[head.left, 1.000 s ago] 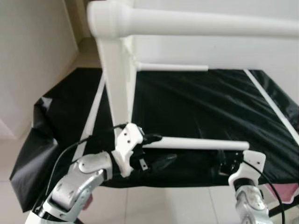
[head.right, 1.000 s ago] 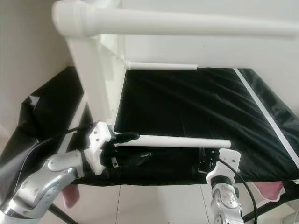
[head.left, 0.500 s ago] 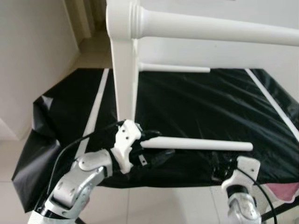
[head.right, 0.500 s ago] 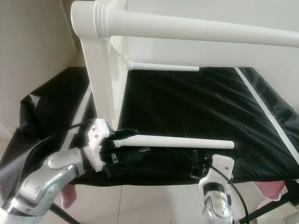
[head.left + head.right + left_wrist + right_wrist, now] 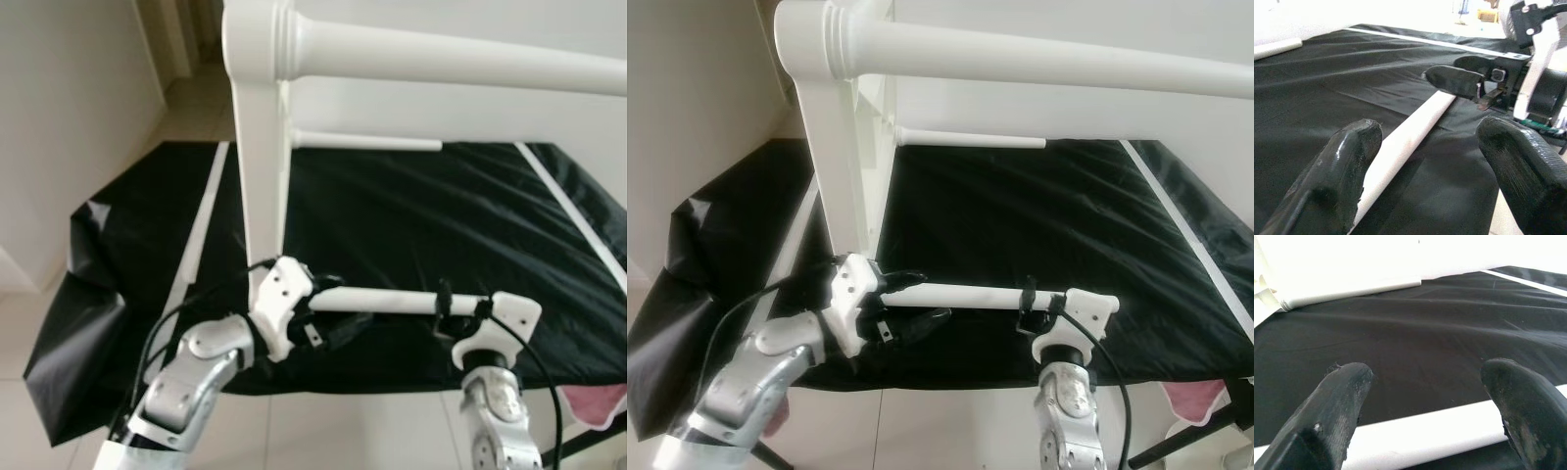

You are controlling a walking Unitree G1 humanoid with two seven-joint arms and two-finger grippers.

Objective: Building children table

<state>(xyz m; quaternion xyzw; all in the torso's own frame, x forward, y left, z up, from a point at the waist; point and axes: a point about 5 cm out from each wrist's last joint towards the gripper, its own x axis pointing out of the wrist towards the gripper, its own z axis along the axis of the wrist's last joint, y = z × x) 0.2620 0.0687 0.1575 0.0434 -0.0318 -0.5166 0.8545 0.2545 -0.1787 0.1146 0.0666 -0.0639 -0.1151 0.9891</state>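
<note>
Black plastic sheeting [image 5: 441, 225] covers pretty much the whole work surface, wrinkly, with a white stripe running along each side. Sitting on it is the white children's table [image 5: 263, 147], tipped over on its side: one thick leg [image 5: 460, 61] runs across the top of the head views toward the right, and the flat white panel drops straight down from it to the sheet. Further back a second, thinner leg [image 5: 367, 142] sticks out sideways from the table's back corner, just above the sheet.

Closer to the robot there's a third white leg [image 5: 392, 301], a long round rod sticking out roughly level over the front edge of the sheet, from the upright panel's bottom corner. Both arms are on it.

The left end effector [image 5: 328, 308] is at the rod's left end, black fingers [image 5: 1349, 161] spread, with the rod running between them. In the wrist view one finger looks like it's touching the rod and the other stands clear of it, so not a proper squeeze.

The right end effector [image 5: 458, 305] is at the rod's right end. Its fingers [image 5: 1339, 401] are spread wide too, with the rod lying across between them near their bases. I can't tell if they're actually pressing on it.
</note>
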